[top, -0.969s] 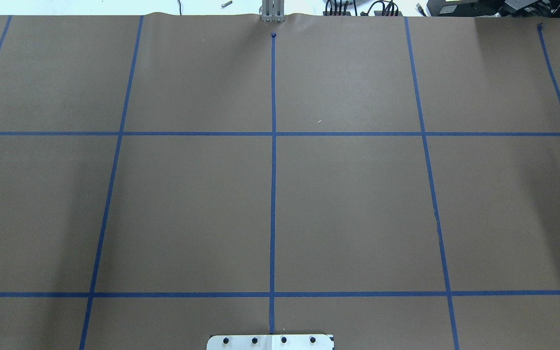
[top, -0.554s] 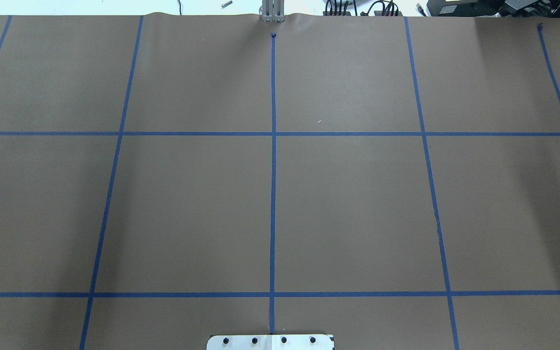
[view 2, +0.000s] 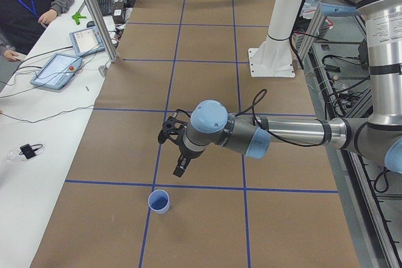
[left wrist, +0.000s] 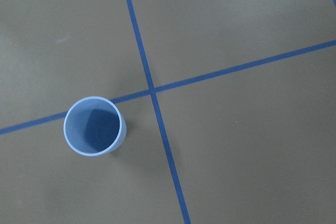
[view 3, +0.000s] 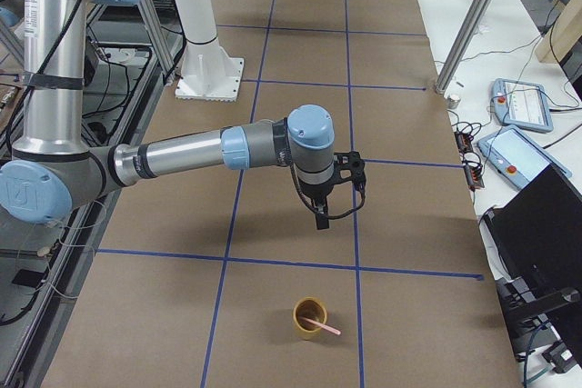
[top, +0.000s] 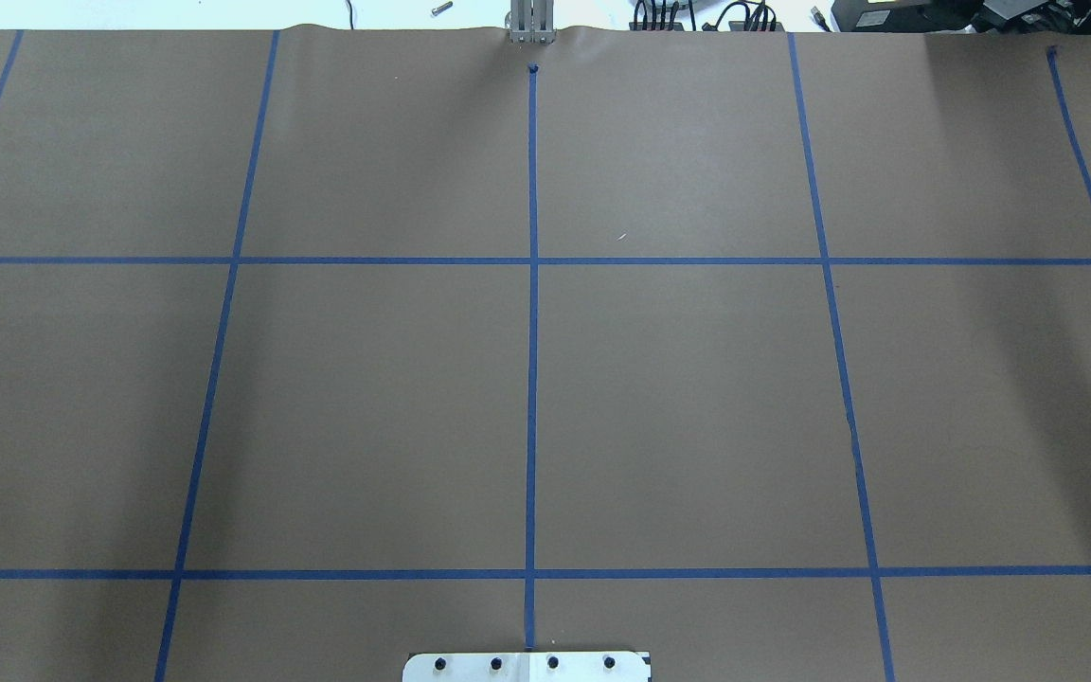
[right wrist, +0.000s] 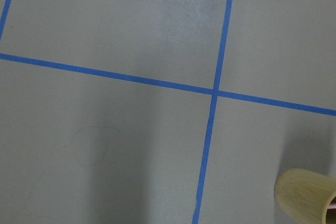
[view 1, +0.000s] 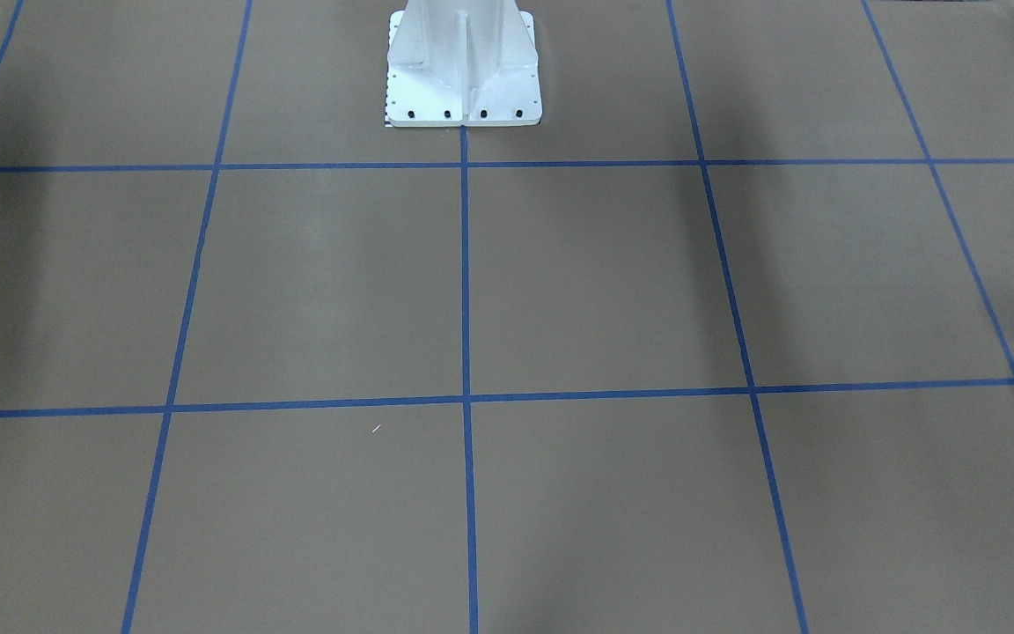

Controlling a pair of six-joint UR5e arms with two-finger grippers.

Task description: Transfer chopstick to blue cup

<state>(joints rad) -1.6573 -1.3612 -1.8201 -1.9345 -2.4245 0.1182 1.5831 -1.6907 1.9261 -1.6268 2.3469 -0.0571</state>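
Note:
The chopstick (view 3: 322, 324), thin and pale pink, leans inside a tan cup (view 3: 309, 317) near the table's right end. That tan cup (right wrist: 307, 195) also sits at the bottom right corner of the right wrist view. The blue cup (view 2: 159, 201) stands upright beside a tape crossing at the left end, and the left wrist view looks down into its empty blue cup (left wrist: 94, 126). My left gripper (view 2: 179, 170) hangs above the table just behind the blue cup. My right gripper (view 3: 321, 221) hovers short of the tan cup. I cannot tell whether either gripper is open or shut.
The white robot pedestal (view 1: 463, 62) stands at mid table. A person (view 2: 25, 4) sits at a side bench with tablets (view 2: 56, 70) and a metal post (view 2: 94, 14). A tiny white fleck (top: 620, 236) lies on the brown paper.

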